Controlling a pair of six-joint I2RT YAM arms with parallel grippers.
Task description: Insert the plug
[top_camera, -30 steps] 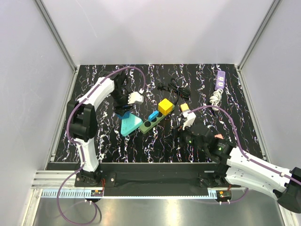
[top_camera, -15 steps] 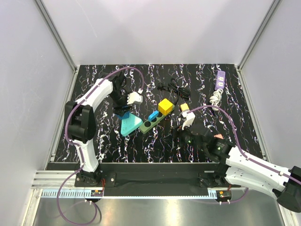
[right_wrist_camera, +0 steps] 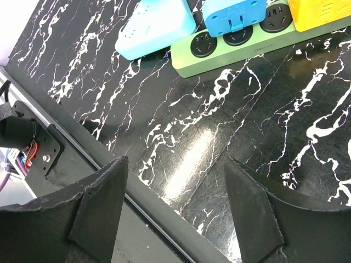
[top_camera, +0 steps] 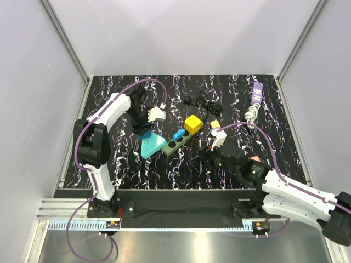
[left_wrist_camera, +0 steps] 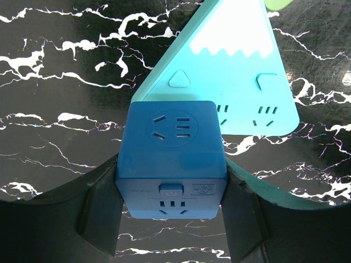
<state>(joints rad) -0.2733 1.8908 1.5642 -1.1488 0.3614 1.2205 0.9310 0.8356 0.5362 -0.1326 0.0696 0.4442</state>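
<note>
Nearest the arm bases, the right hand [right_wrist_camera: 175,164] hung low over the black marbled tabletop [top_camera: 164,170] on the near right, its two fingers [right_wrist_camera: 101,205] spread wide with nothing between them and only bare surface beneath. In its wrist view the green power strip [right_wrist_camera: 247,41] lay just beyond, running from near left to far right, with a blue adapter [right_wrist_camera: 233,12] sitting on its sockets and a yellow cube [right_wrist_camera: 321,11] at its far end. To the left of the strip lay a teal triangular socket block [top_camera: 152,144], touching or almost touching the strip's near end. The left hand [left_wrist_camera: 171,216] reached down at the far tip of that block and was clamped on the blue cube plug [left_wrist_camera: 171,159], one finger pressed to each side of the cube, so the opening was just the cube's width. The cube's socket faces were turned to the wrist camera, and it overlapped one corner of the teal block; whether it rested on the tabletop could not be told. Farther off a black cable [top_camera: 203,104] lay bunched near the middle, and at the far right a purple power strip [top_camera: 255,93] lay with its pale cord coiled beside it.
</note>
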